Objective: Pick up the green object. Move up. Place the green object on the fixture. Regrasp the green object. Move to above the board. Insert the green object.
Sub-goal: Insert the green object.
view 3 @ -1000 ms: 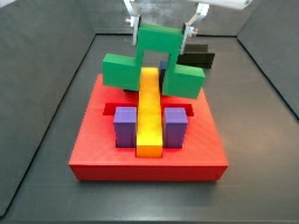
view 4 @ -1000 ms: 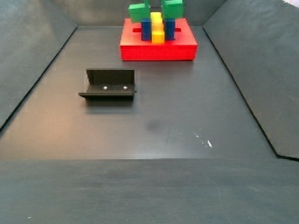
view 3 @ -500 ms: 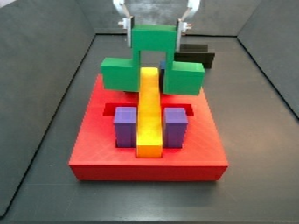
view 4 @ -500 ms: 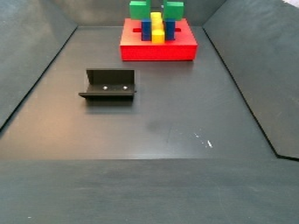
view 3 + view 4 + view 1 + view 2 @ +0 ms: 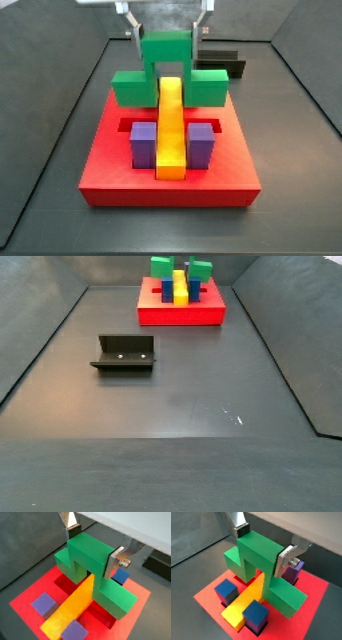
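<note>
My hand (image 5: 91,548) has flat, brushed silver metal fingers (image 5: 116,561). Between them, above the board, the green object (image 5: 90,556) looks like smooth matt plastic. The red board (image 5: 120,178) shows a finely ribbed surface; the floor (image 5: 187,396) is dull dark grey.

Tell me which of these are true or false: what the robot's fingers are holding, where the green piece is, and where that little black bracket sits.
1. The gripper has its fingers closed on the raised centre block of the green object. True.
2. The green object lies on the grey floor beside the board. False: it is held over the board, straddling the far end of the yellow bar.
3. The fixture stands on the floor apart from the board, with nothing on it. True.
4. The purple blocks sit on top of the green object. False: the purple blocks sit on the board on either side of the yellow bar.
5. The gripper is hovering over the fixture. False: it is above the board.
</note>
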